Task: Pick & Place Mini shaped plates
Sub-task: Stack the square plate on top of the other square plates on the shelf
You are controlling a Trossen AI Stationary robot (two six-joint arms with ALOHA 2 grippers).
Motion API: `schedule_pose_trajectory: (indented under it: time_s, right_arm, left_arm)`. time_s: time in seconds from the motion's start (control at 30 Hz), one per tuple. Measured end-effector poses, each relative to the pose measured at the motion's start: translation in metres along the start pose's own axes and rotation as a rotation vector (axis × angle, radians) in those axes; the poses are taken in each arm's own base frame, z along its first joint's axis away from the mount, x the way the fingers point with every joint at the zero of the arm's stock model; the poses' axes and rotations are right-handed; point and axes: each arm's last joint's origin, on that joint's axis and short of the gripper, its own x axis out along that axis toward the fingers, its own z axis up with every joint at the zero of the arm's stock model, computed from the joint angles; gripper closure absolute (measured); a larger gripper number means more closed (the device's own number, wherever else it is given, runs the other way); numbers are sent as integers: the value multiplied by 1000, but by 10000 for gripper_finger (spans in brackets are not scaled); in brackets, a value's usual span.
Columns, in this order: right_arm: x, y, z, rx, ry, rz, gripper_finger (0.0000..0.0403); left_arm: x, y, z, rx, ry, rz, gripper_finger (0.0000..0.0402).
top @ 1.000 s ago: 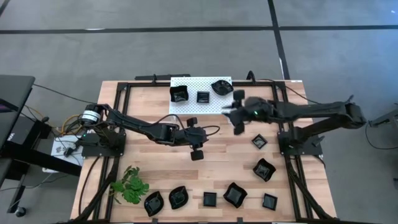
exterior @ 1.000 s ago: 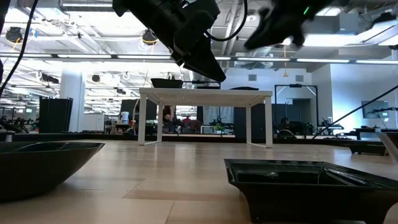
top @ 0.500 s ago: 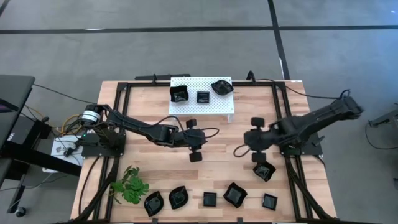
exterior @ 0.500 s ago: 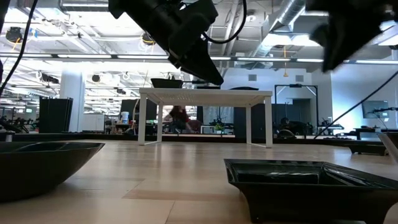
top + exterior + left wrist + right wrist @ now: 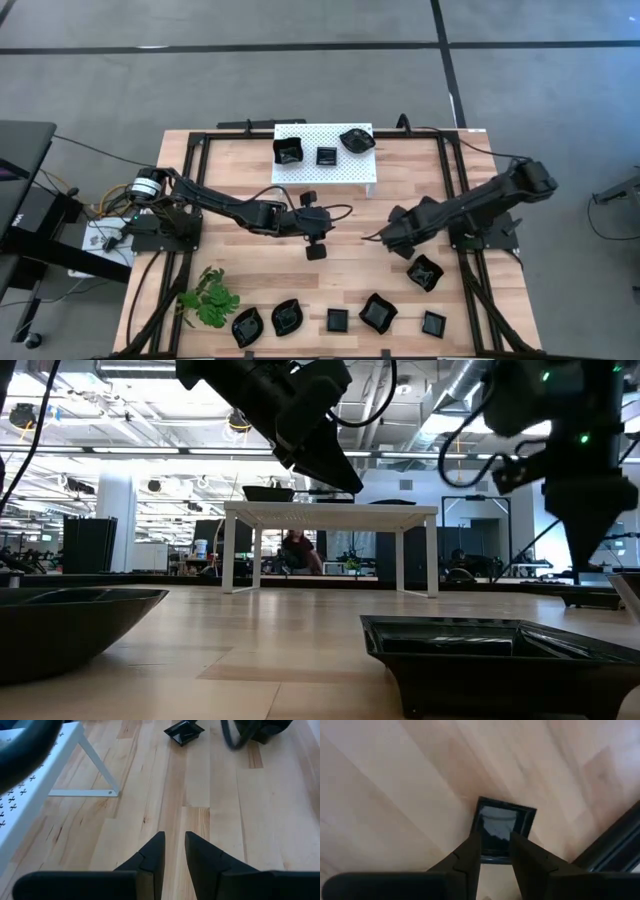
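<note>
One small square black plate (image 5: pixel 501 831) lies directly under the right gripper (image 5: pixel 495 849), whose narrowly parted jaws hold nothing; the left gripper (image 5: pixel 173 851), likewise narrow and empty, waits mid-table.

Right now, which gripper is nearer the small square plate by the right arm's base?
Right. The right gripper hangs directly above the small square plate, fingers slightly apart. The left gripper hovers mid-table, well away from it.
</note>
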Motion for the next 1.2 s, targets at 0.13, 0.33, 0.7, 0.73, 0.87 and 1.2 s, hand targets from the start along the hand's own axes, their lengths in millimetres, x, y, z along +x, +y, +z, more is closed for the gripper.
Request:
schedule_pose_trajectory:
  time_s: [0.13, 0.33, 0.7, 0.73, 0.87, 1.2]
  right_arm:
    - [13, 6, 6, 49, 83, -7, 305]
    - [29, 11, 10, 69, 180, -47, 305]
    - [33, 9, 13, 42, 213, -63, 305]
    - [31, 8, 12, 43, 207, -55, 305]
    - [23, 5, 11, 47, 175, -21, 305]
    - [34, 7, 11, 51, 179, -28, 305]
  left_arm:
    - [0, 0, 0, 0, 0, 1, 325]
    - [0, 0, 0, -1, -2, 1, 325]
    - [0, 0, 0, 10, -4, 0, 325]
    - [0, 0, 0, 10, -4, 1, 325]
    - [0, 0, 1, 8, -6, 1, 325]
    - [0, 0, 1, 8, -7, 0, 325]
